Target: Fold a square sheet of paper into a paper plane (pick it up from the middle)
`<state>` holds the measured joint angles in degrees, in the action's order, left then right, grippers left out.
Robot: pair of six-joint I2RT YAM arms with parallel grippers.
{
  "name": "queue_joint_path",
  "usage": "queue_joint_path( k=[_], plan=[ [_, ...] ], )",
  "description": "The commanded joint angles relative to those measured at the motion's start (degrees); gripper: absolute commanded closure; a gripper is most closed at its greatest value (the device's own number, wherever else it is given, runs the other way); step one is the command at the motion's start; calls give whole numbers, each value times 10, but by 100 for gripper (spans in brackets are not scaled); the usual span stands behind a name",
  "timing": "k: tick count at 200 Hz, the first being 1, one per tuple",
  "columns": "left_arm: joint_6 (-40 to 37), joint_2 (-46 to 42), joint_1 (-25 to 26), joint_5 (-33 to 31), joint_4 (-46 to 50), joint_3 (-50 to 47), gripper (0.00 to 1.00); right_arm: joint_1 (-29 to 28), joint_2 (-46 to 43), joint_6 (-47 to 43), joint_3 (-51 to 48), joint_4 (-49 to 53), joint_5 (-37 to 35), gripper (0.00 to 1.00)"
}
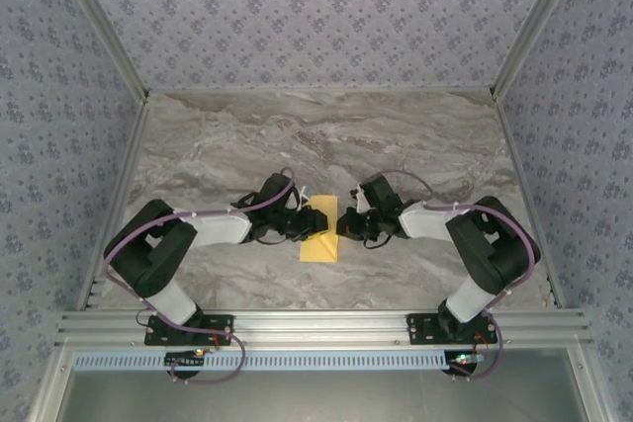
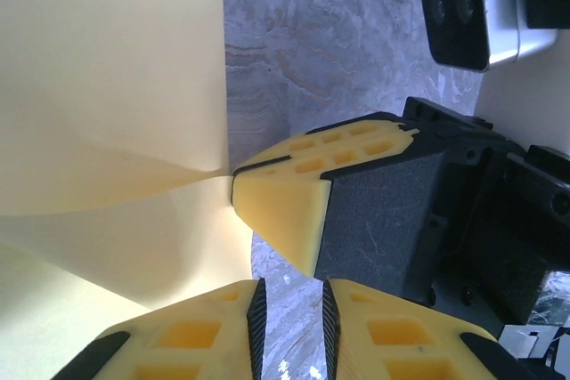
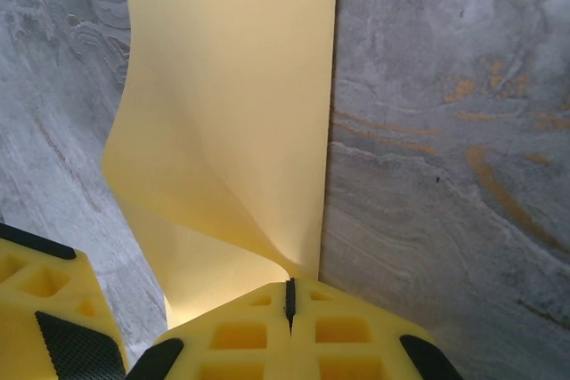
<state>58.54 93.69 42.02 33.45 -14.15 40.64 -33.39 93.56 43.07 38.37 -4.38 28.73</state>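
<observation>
1 paper sheet [image 1: 318,244] [image 2: 107,86] [image 3: 232,86]: thin, plain, mustard-yellow, matte.
Loc: on grey marble-look table [image 1: 297,135], ctr of near half, btwn the two grippers.
Top view: reads as narrow upright rectangle, near end flat on table.
Wrist views: one edge runs straight along table; rest of sheet lifts in a smooth curl, w/ soft bend lines fanning from the pinch point.
R gripper [image 1: 341,227] [image 2: 258,177] [image 3: 289,304]: fingers together, clamped on sheet's edge; the edge goes into the seam btwn yellow pads.
L gripper [image 1: 309,226] [image 2: 289,327]: just beside sheet, opposite R; fingers slightly apart, bare table seen thru the gap. One L finger [image 3: 40,295] sits low beside the lifted part.
</observation>
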Motion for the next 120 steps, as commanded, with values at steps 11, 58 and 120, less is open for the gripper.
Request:
queue_joint_path(
  k=[11,58,120],
  plan=[
    [-12,18,1,12,-9,8,74,1,18,-19,24,20,2,96],
    [-17,32,1,13,-4,11,76,1,27,-25,30,21,6,96],
    [-20,44,1,14,2,16,76,0,38,-30,35,23,9,96]
  ],
)
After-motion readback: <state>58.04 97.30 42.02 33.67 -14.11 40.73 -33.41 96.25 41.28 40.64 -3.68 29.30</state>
